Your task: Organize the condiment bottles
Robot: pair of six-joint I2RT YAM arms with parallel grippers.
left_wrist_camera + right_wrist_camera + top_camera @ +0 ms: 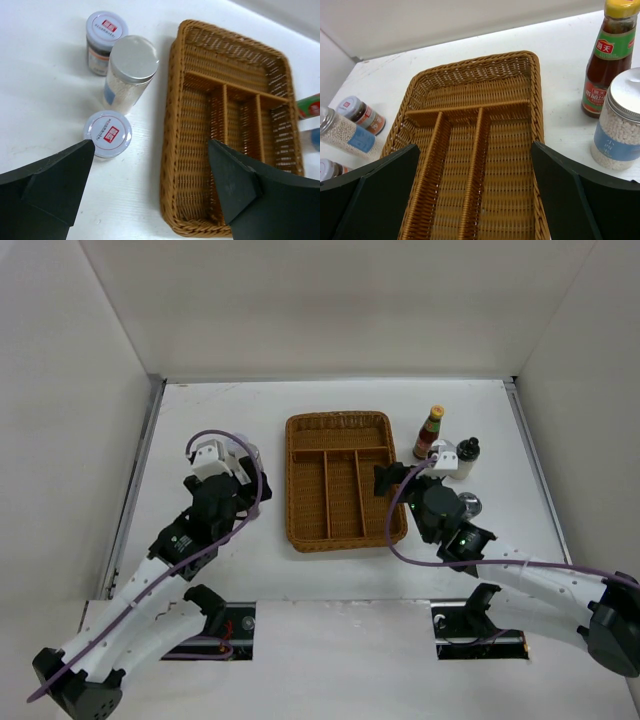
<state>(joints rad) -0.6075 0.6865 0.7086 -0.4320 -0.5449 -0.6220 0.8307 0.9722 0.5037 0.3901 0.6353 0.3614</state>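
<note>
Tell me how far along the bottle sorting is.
Nothing is done yet: the wicker tray is empty. Nothing is in hand either; the left gripper and right gripper are both open. Left to do: three jars on the tray's left, plus the sauce bottle and other jars on its right, all on the table.

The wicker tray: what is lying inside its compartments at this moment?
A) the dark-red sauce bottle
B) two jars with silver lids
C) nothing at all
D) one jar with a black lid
C: the right wrist view shows only bare weave in every compartment of the wicker tray, while the sauce bottle and the silver-lidded jar stand outside its rim.
</note>
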